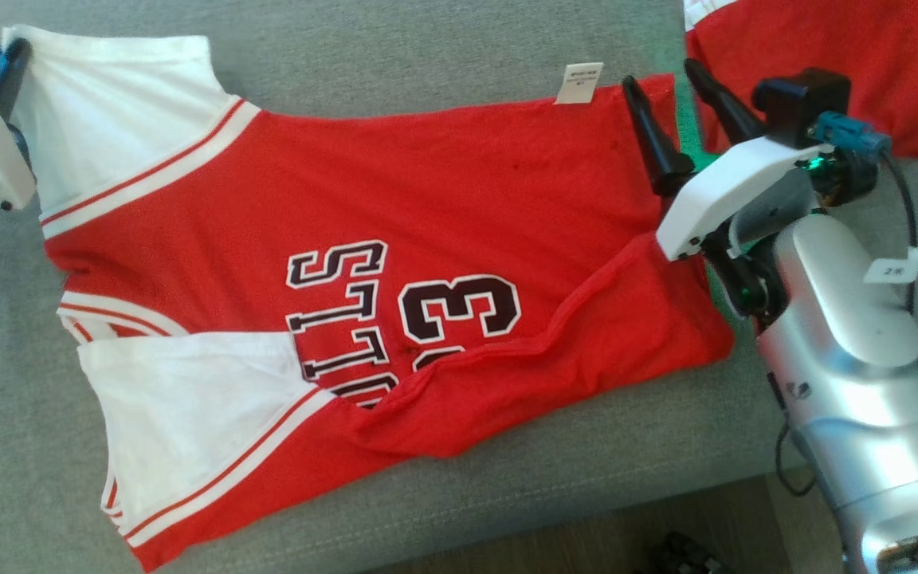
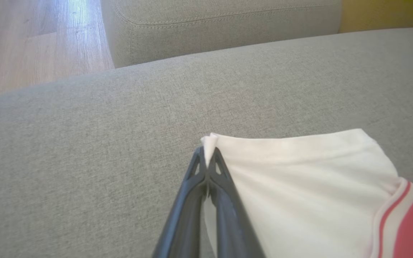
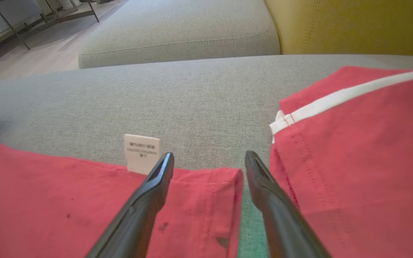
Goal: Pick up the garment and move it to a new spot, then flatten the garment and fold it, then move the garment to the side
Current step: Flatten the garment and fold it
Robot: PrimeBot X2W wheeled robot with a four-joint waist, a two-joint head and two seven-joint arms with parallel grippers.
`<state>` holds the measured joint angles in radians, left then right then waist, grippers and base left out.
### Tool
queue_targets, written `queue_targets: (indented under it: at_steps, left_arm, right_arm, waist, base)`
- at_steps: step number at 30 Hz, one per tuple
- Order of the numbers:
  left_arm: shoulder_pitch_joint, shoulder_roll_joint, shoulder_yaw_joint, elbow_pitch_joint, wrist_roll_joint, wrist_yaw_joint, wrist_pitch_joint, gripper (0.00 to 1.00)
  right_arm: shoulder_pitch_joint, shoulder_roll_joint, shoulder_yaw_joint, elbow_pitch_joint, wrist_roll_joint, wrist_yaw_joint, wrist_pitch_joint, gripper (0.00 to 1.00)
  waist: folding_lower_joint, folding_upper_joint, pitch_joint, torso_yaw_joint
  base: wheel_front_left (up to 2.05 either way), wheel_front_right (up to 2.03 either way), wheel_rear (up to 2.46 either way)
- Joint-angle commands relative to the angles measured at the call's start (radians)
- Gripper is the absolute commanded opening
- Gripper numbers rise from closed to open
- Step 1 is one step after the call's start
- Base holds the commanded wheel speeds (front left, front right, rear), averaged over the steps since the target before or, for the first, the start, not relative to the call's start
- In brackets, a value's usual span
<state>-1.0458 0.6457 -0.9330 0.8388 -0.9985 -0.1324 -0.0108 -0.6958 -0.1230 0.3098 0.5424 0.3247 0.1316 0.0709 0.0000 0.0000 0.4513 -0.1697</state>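
The garment (image 1: 427, 207) lies long-ways left to right along the cushion's (image 1: 427, 48) near edge, an arm at each end.
My left gripper (image 2: 206, 157) is pinched on the white sleeve (image 2: 299, 172) tip at far left; my right gripper (image 3: 209, 154) hangs spread wide, hem corner (image 3: 228, 179) straight ahead between its jaws.

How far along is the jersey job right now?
Done so far, it seems: the red and white basketball jersey lies spread on the grey fabric sofa cushion. In hand: flattening. The fingers of the left gripper pinch its white sleeve corner; the right gripper hangs open at the hem corner by the white tag. Left: a red flap lies doubled over the lettering, no fold is made, and the move aside remains.
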Motion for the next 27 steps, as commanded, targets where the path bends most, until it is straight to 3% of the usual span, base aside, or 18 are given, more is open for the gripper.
queue_targets:
  at_steps: [1,18,19,20,27]
  left_arm:
    - [-0.062,0.059,0.032,0.004,-0.008,0.002,-0.016,0.00]
    - [-0.099,0.050,-0.056,0.010,-0.065,0.002,-0.039,0.00]
    - [-0.100,0.050,-0.061,0.011,-0.068,0.002,-0.041,0.00]
    - [-0.102,0.049,-0.065,0.012,-0.071,0.002,-0.042,0.00]
    - [-0.108,0.042,-0.094,0.021,-0.095,0.002,-0.065,0.00]
  right_arm:
    - [-0.024,-0.007,0.010,-0.009,0.008,-0.001,0.003,1.00]
    - [-0.105,-0.003,0.040,0.194,0.060,-0.001,0.008,1.00]
    - [-0.106,-0.002,0.051,0.200,0.069,-0.001,0.014,0.42]
    - [-0.109,-0.004,0.063,0.204,0.076,-0.001,0.018,0.00]
    - [-0.140,-0.036,0.101,0.198,0.099,-0.001,-0.050,0.00]
  waist:
    - [0.0000,0.0000,0.001,0.006]
    - [0.0000,0.0000,0.030,0.040]
    - [0.0000,0.0000,0.030,0.041]
    - [0.0000,0.0000,0.029,0.042]
    - [0.0000,0.0000,0.022,0.051]
  base:
    - [0.00,0.00,0.00]
    - [0.00,0.00,0.00]
    - [0.00,0.00,0.00]
    - [0.00,0.00,0.00]
    - [0.00,0.00,0.00]
